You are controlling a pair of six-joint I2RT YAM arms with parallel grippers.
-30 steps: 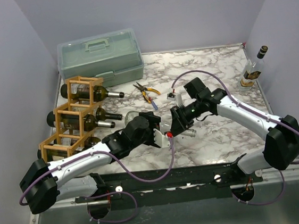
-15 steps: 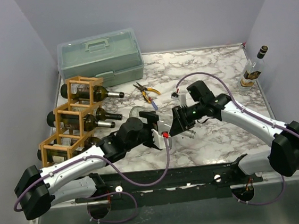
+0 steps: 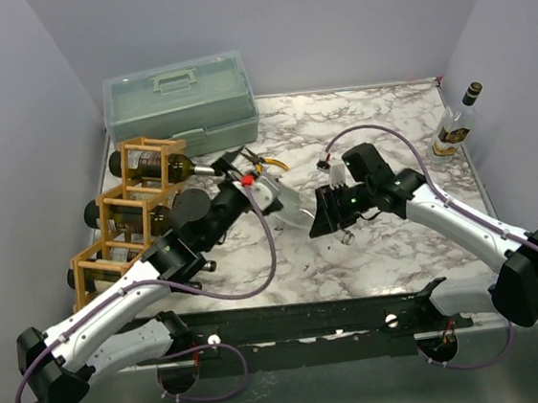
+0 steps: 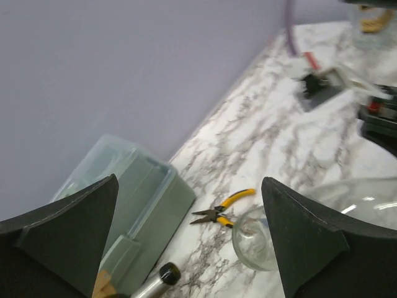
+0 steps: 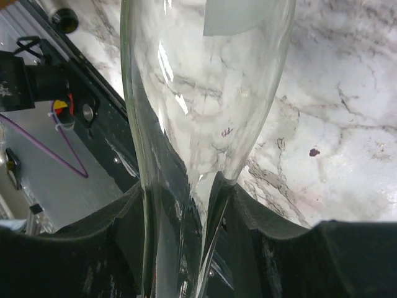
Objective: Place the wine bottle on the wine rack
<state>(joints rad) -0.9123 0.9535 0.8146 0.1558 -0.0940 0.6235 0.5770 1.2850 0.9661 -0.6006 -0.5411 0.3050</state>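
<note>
**Neck-only grip, rack well apart**

Your right claw [image 5: 186,214] is clamped on the narrow end of the clear wine bottle [image 5: 205,93]. In the overhead view the bottle sits mid-frame, well apart from the wine rack [image 3: 122,222] at the left edge. Your left claw [image 3: 254,172] gapes wide with nothing between its fingers, just beside the bottle's base. The risk is that the heavy body swings or slips on smooth glass. Dark bottles [image 3: 189,168] already fill some rack cells, so aiming for a wrong cell means a clash.
</note>
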